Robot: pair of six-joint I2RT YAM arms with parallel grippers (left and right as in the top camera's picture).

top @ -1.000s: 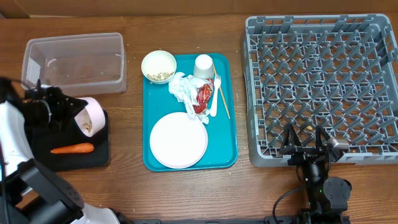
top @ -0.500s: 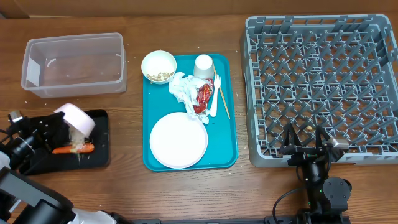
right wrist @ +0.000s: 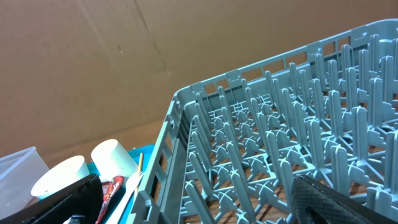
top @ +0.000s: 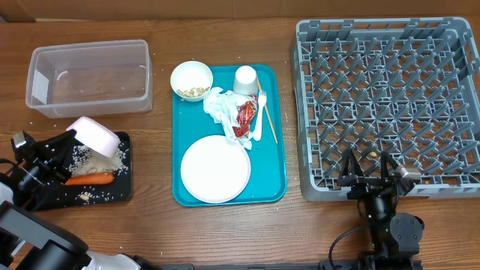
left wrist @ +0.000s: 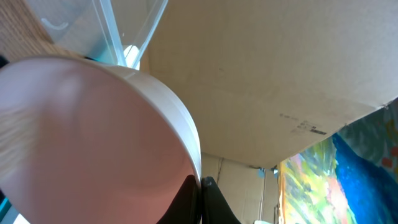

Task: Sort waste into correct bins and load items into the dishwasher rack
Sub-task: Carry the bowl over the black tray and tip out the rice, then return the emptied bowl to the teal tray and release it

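Left gripper (top: 66, 144) clamped on white bowl (top: 96, 136), tipped mouth-down over black tray's (top: 124, 193) far edge, rice scraps (top: 84, 156) beneath, carrot (top: 88, 178) lying left-right, bare wood toward clear tub (top: 90, 75), right gripper (top: 369, 169) spread wide at dishwasher rack's (top: 390, 97) near edge

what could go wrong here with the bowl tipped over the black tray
1. The left gripper holds the tilted white bowl by its rim only, so it might slip and drop onto the carrot.
2. The bowl hangs near the far edge of the black tray, so more rice scraps could spill onto the table.
3. The bowl's inside is hidden, so some scraps may be stuck in it.
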